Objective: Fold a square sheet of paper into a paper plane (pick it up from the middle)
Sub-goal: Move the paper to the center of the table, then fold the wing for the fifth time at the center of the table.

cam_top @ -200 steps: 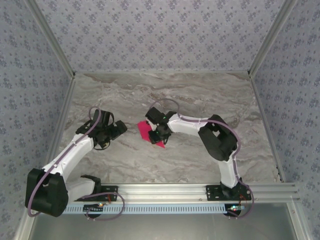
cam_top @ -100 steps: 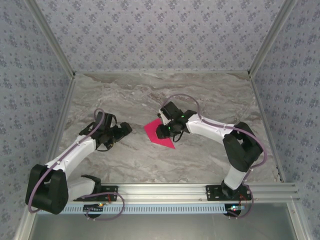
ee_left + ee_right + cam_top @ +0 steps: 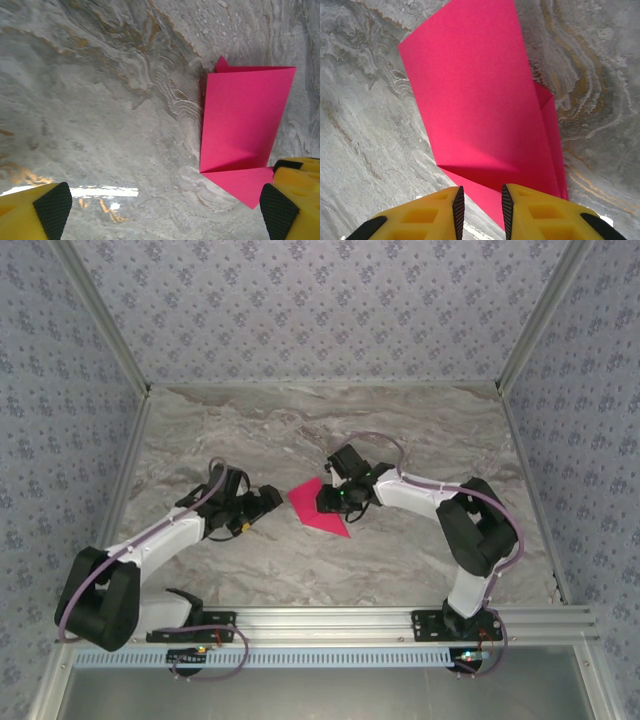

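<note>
The square sheet of paper (image 3: 312,508) is magenta-pink and lies partly folded on the marble table. One panel (image 3: 242,110) is tilted up over a flat lower layer, with a shadowed crease between them. My right gripper (image 3: 333,502) is low over the sheet's right part. Its jaws (image 3: 480,207) stand a narrow gap apart, with the lower layer showing between them and nothing pinched. My left gripper (image 3: 272,502) is just left of the sheet and wide open (image 3: 164,215). The paper's corner lies near its right finger (image 3: 285,200).
The marble tabletop (image 3: 400,570) is bounded by patterned walls at the back and sides and by a metal rail (image 3: 330,618) at the near edge. Both arms reach in toward the middle.
My left gripper has moved right, close to the sheet. My right gripper has shifted to the right, and more of the paper now shows spread out beside it.
</note>
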Motion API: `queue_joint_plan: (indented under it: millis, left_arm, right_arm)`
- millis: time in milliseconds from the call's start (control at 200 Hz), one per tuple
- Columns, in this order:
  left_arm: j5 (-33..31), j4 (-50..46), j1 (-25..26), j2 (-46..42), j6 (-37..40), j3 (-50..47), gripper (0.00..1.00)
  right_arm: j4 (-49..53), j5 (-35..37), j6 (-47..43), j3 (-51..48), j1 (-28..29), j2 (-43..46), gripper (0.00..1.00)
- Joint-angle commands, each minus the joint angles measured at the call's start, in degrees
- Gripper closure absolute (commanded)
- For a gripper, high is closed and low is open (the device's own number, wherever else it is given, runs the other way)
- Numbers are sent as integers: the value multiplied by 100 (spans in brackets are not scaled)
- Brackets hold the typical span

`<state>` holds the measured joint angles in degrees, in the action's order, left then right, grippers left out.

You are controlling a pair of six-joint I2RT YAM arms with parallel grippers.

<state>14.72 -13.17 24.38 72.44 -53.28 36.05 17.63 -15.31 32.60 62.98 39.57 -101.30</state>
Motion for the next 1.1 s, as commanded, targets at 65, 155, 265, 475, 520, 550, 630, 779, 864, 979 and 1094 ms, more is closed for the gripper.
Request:
queue_joint_plan:
  millis: [65,155,265,475,520,550,630,779,864,979,1094]
  left_arm:
    - [641,875,116,222,-256,-87,1]
    - [913,1282,166,376,-370,-151,2]
    - [1162,1694,220,573,-528,-213,4]
    - [1566,2737,402,1095,-1033,-414,8]
    - [1602,2904,452,1191,-1119,-448,11]
    - [1617,2972,474,1267,-1168,-443,13]
    - [1622,3080,561,1423,-1281,-403,17]
    - [1578,3139,716,1678,-1419,-255,26]
    - [1578,3195,778,1818,-1492,-181,31]
    - [1595,3282,863,1988,-1558,-89,40]
    - [1630,3434,896,2097,-1633,-31,47]
  right_arm:
    - [-137,-341,53,-155,-210,-218,71]
    - [-287,-548,53,-264,-320,-280,72]
    - [-495,-806,60,-419,-439,-311,73]
    - [-651,-1110,31,-596,-644,-321,77]
    - [-729,-1215,57,-652,-693,-325,77]
    - [-781,-1279,79,-691,-735,-329,77]
    - [-905,-1439,149,-789,-838,-360,77]
    - [-1263,-1775,410,-1004,-1066,-424,77]
    - [-1426,-1946,523,-1091,-1149,-453,76]
    - [-1481,-2026,554,-1121,-1190,-453,76]
    - [-1522,-2089,570,-1128,-1202,-461,76]
